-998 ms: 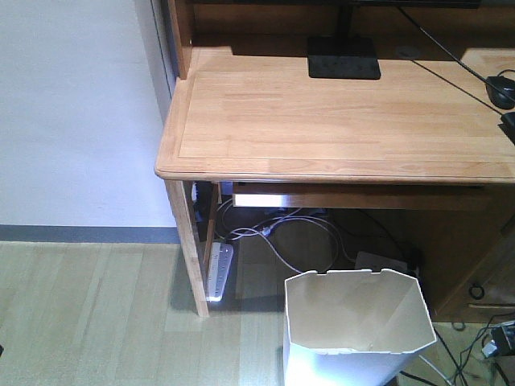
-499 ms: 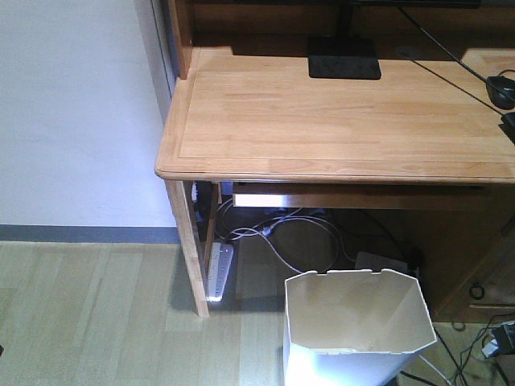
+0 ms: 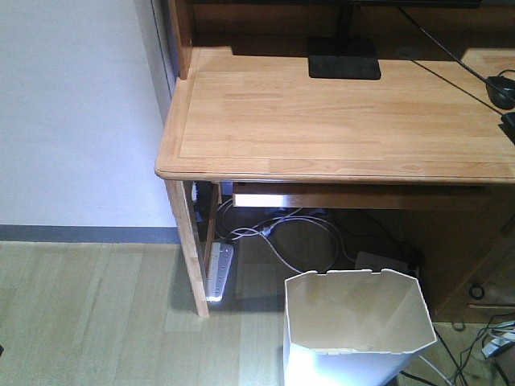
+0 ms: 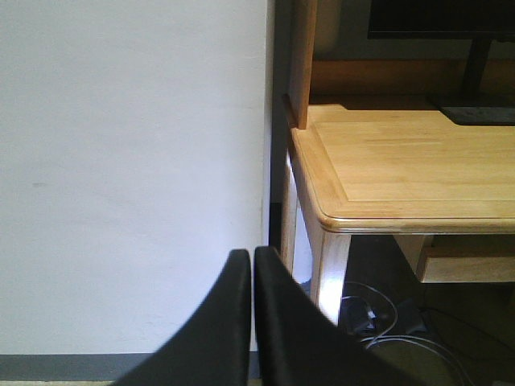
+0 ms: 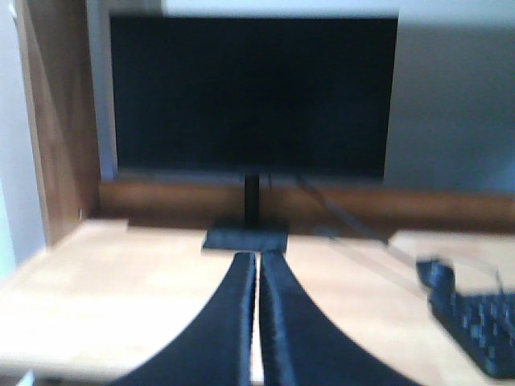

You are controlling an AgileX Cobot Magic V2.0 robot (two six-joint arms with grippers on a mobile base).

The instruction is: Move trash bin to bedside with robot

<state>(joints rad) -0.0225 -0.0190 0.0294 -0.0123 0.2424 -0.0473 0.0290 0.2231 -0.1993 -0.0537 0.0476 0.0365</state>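
Trash bin (image 3: 354,315), white faceted plastic, is standing on plank floor (image 3: 80,322) under front edge of light wooden desk (image 3: 322,121), likely light, stiff, grabbable by rim; black left gripper (image 4: 252,251) and right gripper (image 5: 258,256) are hovering closed, empty.

The front view's lower edge cuts off the trash bin (image 3: 354,318), hiding its base. My right wrist view is blurred: the monitor (image 5: 253,92) looks soft, and the keyboard (image 5: 475,326) (dark, at right) runs out of frame.

Light wooden desk (image 3: 338,121) beside white wall (image 3: 72,112), pale plank floor (image 3: 80,314)
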